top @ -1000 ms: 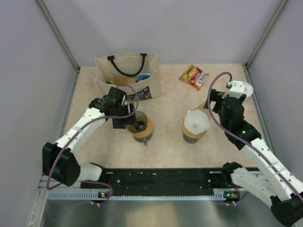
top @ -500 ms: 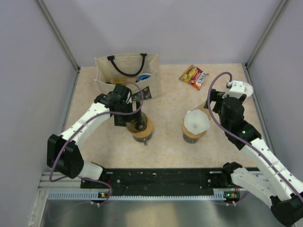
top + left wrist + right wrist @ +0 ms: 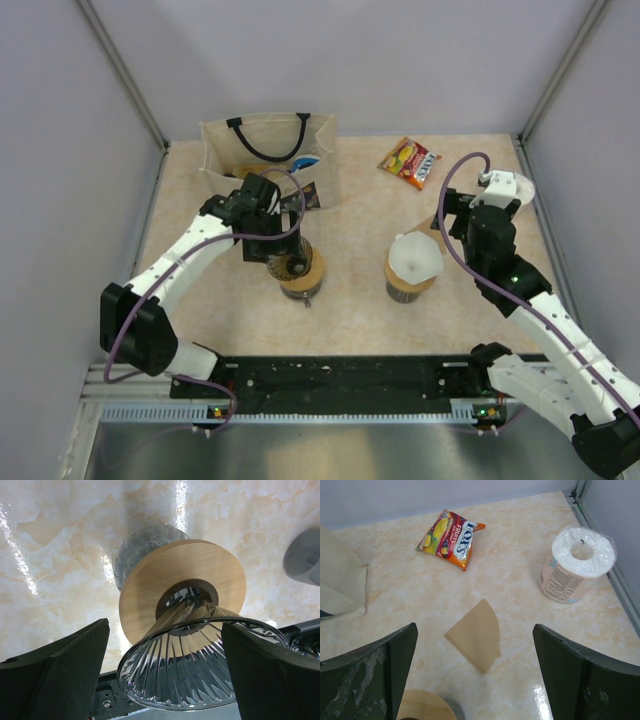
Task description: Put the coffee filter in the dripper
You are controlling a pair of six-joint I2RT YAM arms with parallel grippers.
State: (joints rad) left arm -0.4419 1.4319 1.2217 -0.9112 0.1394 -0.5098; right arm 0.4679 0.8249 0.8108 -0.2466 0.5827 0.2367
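Left wrist view: dripper (image 3: 175, 665) flanked by released left jaws, left of worktop (image 3: 350, 310) centre.
Right jaws, also released, hang over the coffee filter (image 3: 475, 632) lying flat right of worktop centre; pinch one edge gently.

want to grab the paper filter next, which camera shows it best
Right wrist view: the coffee filter lies flat, whole and unblocked. In the top view I cannot make it out; the right arm seems to cover that spot. The left wrist view shows only the dripper, no filter.
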